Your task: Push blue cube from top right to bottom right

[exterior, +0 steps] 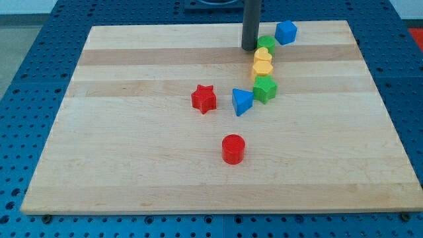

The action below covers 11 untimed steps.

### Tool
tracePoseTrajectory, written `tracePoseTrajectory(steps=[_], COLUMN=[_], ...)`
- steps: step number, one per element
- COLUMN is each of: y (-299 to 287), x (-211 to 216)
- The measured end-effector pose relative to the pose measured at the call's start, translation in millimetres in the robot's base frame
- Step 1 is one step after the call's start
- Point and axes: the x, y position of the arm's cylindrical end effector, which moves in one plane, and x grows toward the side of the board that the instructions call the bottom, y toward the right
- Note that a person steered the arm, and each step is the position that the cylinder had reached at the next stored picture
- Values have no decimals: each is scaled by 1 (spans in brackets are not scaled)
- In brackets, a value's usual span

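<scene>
The blue cube [286,32] sits near the board's top edge, right of centre. My tip [249,48] rests on the board to the cube's left, about a block's width away, touching or almost touching the green cylinder [266,44] that lies between them. The rod rises straight out of the view's top.
Below the green cylinder a column runs down: a yellow block [262,55], a second yellow block [262,68], a green star-like block [265,88]. A blue triangular block [242,102], a red star [204,98] and a red cylinder [233,149] lie mid-board. The wooden board [132,165] sits on a blue pegboard.
</scene>
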Motion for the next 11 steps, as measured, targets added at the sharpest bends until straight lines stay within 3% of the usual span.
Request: tracePoseTrajectory(steps=[1, 2, 3, 4, 7, 8, 10, 11], y=[0, 2, 42, 88, 89, 89, 89, 89], x=[-14, -60, -79, -65, -41, 22, 206, 252])
